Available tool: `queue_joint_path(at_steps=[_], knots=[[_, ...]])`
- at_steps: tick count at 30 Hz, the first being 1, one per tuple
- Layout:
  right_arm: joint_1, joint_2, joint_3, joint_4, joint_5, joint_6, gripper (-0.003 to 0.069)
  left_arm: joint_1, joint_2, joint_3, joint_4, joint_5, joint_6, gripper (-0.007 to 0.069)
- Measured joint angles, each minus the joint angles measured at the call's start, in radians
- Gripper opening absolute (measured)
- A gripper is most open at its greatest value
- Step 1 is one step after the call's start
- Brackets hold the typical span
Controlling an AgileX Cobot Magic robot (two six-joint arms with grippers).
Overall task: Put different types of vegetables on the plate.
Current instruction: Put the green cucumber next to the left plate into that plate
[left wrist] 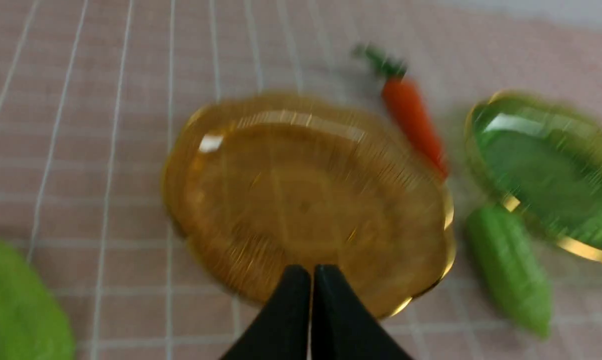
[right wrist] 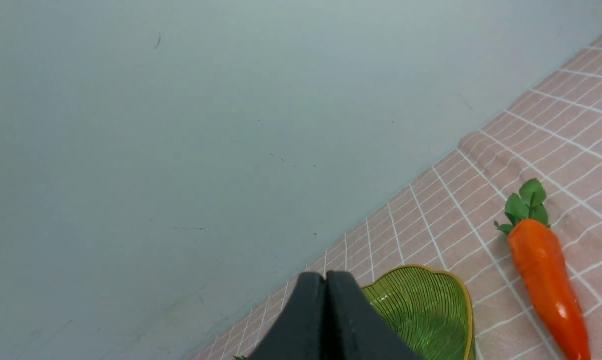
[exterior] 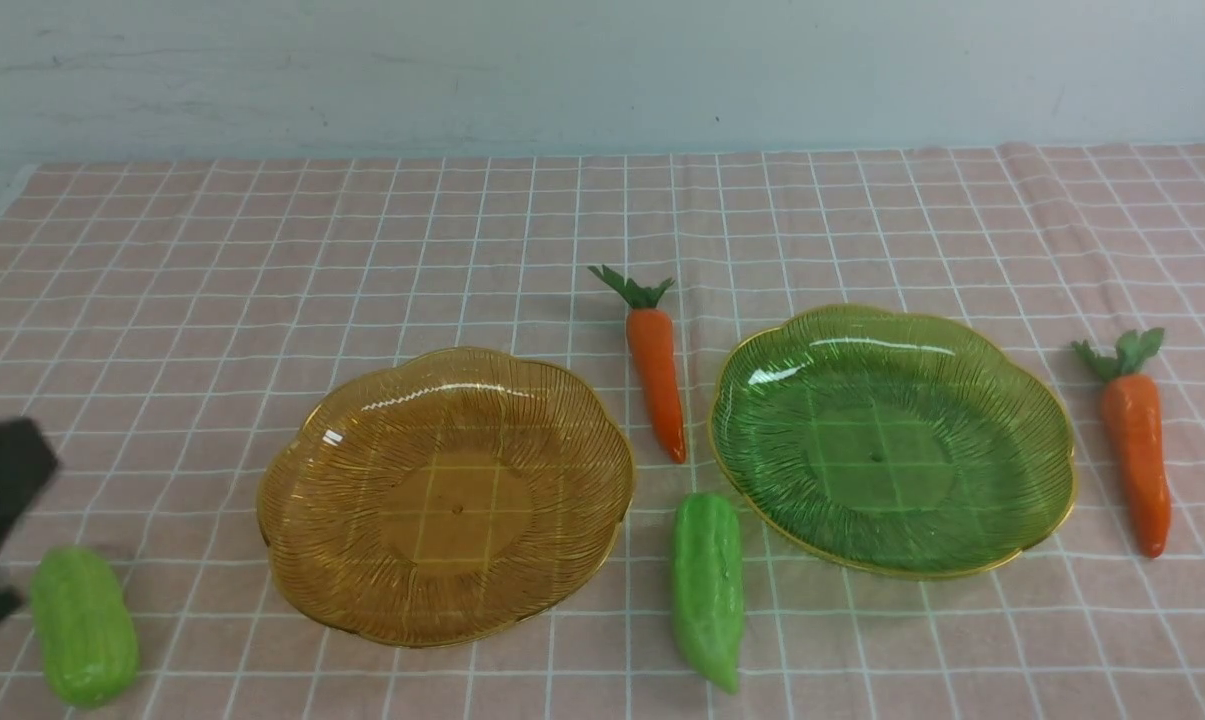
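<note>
The left gripper (left wrist: 310, 272), jaws pressed together and empty, shows blurred, seemingly near the left gourd (exterior: 84, 627). The right gripper (right wrist: 324, 278) is closed too. Two bumpy green gourds and two glossy orange carrots lie lengthwise twelve-to-six, leaves at twelve. The middle gourd (exterior: 708, 588) sits at four o'clock of the amber plate (exterior: 284, 500). The middle carrot (exterior: 656, 365) is at nine o'clock of the green plate (exterior: 1022, 420), and the right carrot (exterior: 1137, 450) at three.

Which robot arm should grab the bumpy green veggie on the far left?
Probably the left: the left gripper, shut, hangs right beside that gourd. The right gripper is over by the green plate, farther off.
</note>
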Motion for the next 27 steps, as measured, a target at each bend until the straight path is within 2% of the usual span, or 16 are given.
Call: queue_joint_path(at_steps=[5, 8, 11, 13, 17, 19, 21, 22, 27], knots=[[0.000, 0.000, -0.002, 0.064, 0.031, 0.028, -0.0015, 0.007, 0.275, -0.020, 0.176, 0.047, -0.127, -0.0003], [0.000, 0.003, -0.075, 0.047, 0.227, 0.004, -0.0015, 0.083, 0.393, -0.081, 0.256, 0.075, -0.218, -0.0003], [0.000, 0.081, -0.209, -0.018, 0.406, -0.045, -0.0015, 0.209, 0.497, -0.160, 0.250, 0.138, -0.207, -0.0003], [0.000, 0.180, -0.325, -0.080, 0.527, -0.079, -0.0015, 0.259, 0.548, -0.185, 0.233, 0.147, -0.191, -0.0003], [0.000, 0.397, -0.527, -0.151, 0.746, -0.166, -0.0015, 0.331, 0.657, -0.218, 0.189, 0.148, -0.184, 0.0002], [0.000, 0.476, -0.586, -0.157, 0.819, -0.207, -0.0015, 0.341, 0.708, -0.226, 0.188, 0.148, -0.180, 0.0031], [0.000, 0.523, -0.607, -0.157, 0.852, -0.220, -0.0015, 0.342, 0.740, -0.234, 0.188, 0.147, -0.164, 0.0078], [0.000, 0.544, -0.609, -0.157, 0.863, -0.226, -0.0015, 0.342, 0.759, -0.237, 0.187, 0.142, -0.155, 0.0128], [0.000, 0.570, -0.609, -0.158, 0.878, -0.244, -0.0015, 0.342, 0.822, -0.239, 0.198, 0.066, -0.140, 0.0447]])
